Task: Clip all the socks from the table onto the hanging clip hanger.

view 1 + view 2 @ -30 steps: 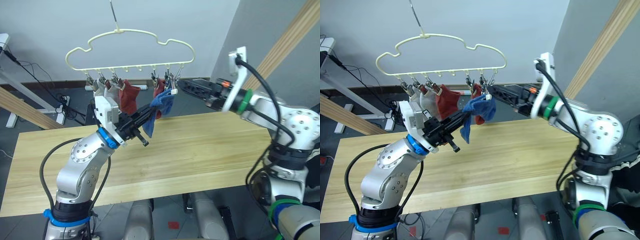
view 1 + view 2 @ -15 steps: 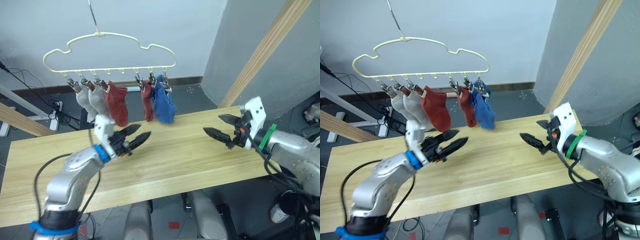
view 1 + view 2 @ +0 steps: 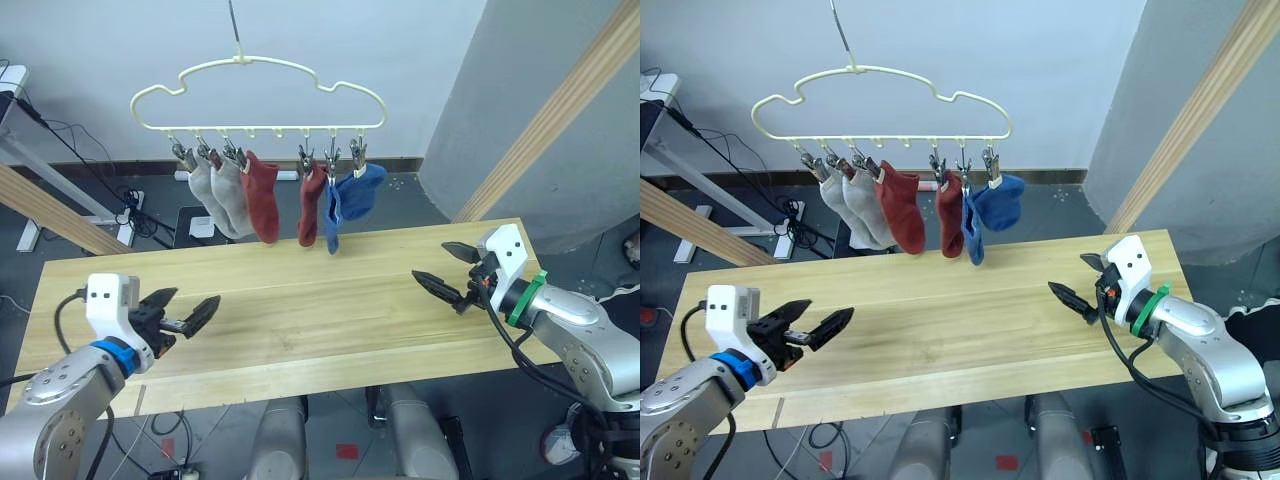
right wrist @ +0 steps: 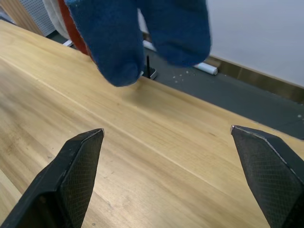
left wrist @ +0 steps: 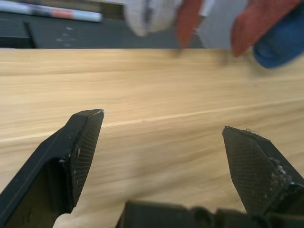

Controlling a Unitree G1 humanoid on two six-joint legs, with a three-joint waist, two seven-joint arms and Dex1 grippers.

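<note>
- Both arms are pulled back low over the long light wooden plank tabletop (image 3: 330, 300); 1 s ago they were up at the hanger with a blue sock between them.
- That blue sock now hangs clipped, so all 6 soft ankle socks are on the thin pale-yellow cloud-outline wire clip hanger (image 3: 258, 98): 2 light grey socks (image 3: 218, 195), 2 rust-red socks (image 3: 263, 198), 2 blue socks (image 3: 352, 198).
- Tabletop carries no sock; task looks done.
- Left tool (image 3: 183, 318) released, fingers spread wide, grasping nothing, hovering near the tabletop's left end.
- Right tool (image 3: 448, 270) released too, fingers apart, grasping nothing, over the right end.
- Around: slanted bare wooden beams (image 3: 560, 110) at right and left, cables and a power strip (image 3: 125, 200) on the dark floor behind, grey wall.
- Nothing stands between tools and hanger; the 2nd blue sock hangs bunched, grip may be shallow.
</note>
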